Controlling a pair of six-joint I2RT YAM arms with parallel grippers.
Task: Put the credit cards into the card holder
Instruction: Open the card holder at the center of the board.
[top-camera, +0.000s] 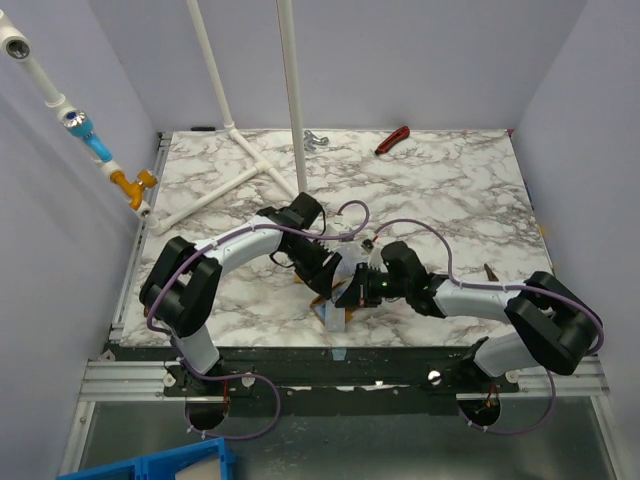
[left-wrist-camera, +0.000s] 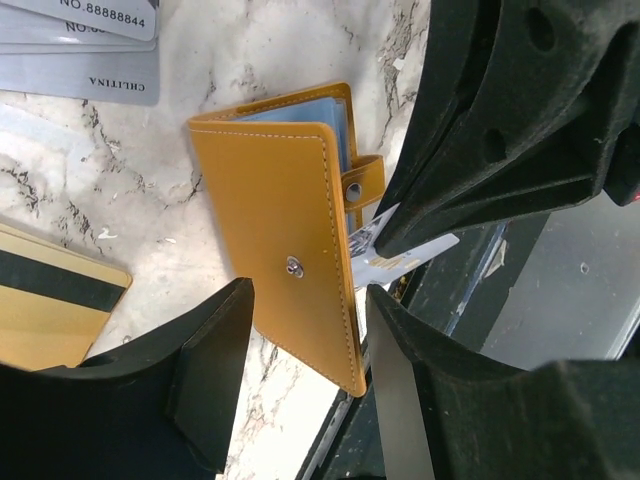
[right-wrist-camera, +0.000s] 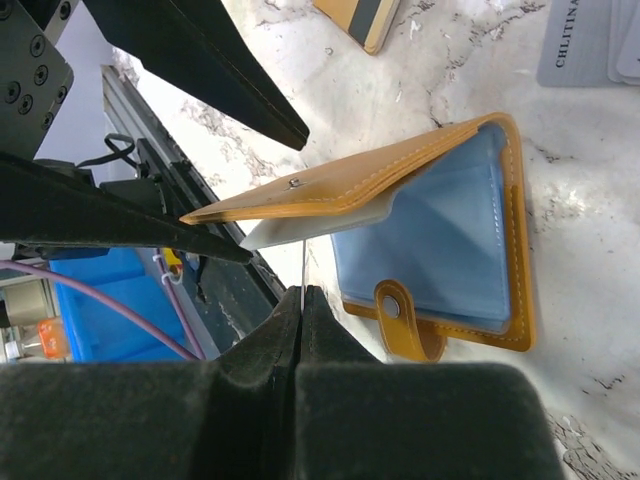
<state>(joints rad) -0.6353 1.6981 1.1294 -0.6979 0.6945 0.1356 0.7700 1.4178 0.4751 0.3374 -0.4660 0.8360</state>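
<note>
The yellow card holder (left-wrist-camera: 290, 230) lies near the table's front edge, its cover raised off the blue pockets (right-wrist-camera: 440, 240). My left gripper (left-wrist-camera: 305, 330) is open, one finger on each side of the cover's free edge with gaps showing. My right gripper (right-wrist-camera: 302, 295) is shut on a white card (left-wrist-camera: 400, 258), seen edge-on (right-wrist-camera: 302, 265) and pointing up under the raised cover. A gold-tan card with a dark stripe (left-wrist-camera: 50, 300) and pale grey-blue cards (left-wrist-camera: 90, 60) lie on the marble beside the holder. In the top view both grippers meet over the holder (top-camera: 335, 305).
The table's front edge and its metal rail (left-wrist-camera: 470, 290) run right beside the holder. A white pipe frame (top-camera: 240, 160), a metal clip (top-camera: 318, 138) and a red-handled tool (top-camera: 393, 138) sit at the back. A blue bin (top-camera: 150, 465) is below the table at the left.
</note>
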